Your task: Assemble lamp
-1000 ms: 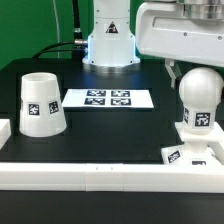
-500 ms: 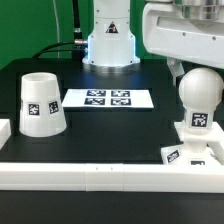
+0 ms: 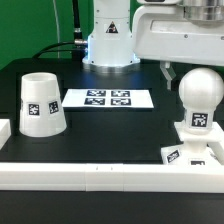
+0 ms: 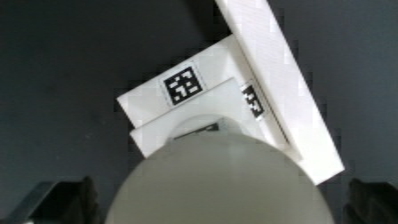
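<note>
The white bulb [image 3: 199,100] stands upright on the square base [image 3: 178,154] at the exterior view's right. My gripper [image 3: 192,68] hangs just over the bulb's round head, open, with one dark finger [image 3: 170,72] showing beside it. In the wrist view the bulb head [image 4: 210,175] fills the space between my two fingers [image 4: 50,200], with a dark gap on each side. The base [image 4: 187,90] and its tags lie beneath. The tapered shade [image 3: 40,103] stands apart at the exterior view's left.
The marker board [image 3: 108,98] lies flat at the middle back. A long white rail [image 3: 100,176] runs along the front, and it also shows beside the base in the wrist view [image 4: 281,70]. The arm's base [image 3: 108,40] stands behind.
My gripper has opened slightly wider above the bulb. The bulb has turned slightly; the base and shade have not moved.
</note>
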You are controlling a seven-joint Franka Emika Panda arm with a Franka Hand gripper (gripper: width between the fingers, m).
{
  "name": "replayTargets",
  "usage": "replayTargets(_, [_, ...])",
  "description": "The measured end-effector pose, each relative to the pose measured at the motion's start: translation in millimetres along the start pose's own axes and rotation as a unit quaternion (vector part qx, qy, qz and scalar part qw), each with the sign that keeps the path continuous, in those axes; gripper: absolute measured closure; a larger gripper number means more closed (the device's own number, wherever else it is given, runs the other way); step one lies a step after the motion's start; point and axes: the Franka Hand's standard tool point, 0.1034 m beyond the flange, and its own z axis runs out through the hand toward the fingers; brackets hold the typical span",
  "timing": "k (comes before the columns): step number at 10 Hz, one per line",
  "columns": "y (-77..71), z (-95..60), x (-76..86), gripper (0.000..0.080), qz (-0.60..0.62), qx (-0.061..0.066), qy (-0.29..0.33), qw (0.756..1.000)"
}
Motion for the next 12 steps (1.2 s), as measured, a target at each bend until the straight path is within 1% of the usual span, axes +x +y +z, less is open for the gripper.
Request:
replayTargets(2, [0.5, 0.2, 0.2, 0.0100, -0.100, 0.000, 0.000, 0.995])
replayTargets(4, [1.1, 0.3, 0.8, 0.0100, -0.199, -0.002, 0.001, 0.980])
replayTargets(6, [1.8, -1.1, 2.6, 0.0100, -0.308, -0.003, 0.002, 0.951])
replayTargets(7, [2.4, -1.4, 3.3, 0.0100, -0.361, -0.008, 0.003, 0.933])
replayTargets(8, [1.2, -2.2, 4.1, 0.0100, -0.410, -0.017, 0.008, 0.912])
replayTargets(10, [-2.7, -3.3, 3.4, 0.0100, -0.472, -0.029, 0.010, 0.881])
replayTargets(11, [-4.9, -5.6, 6.4, 0.0100, -0.533, -0.033, 0.019, 0.845])
replayTargets(12, [-5.4, -5.5, 6.4, 0.0100, -0.540, -0.033, 0.020, 0.841])
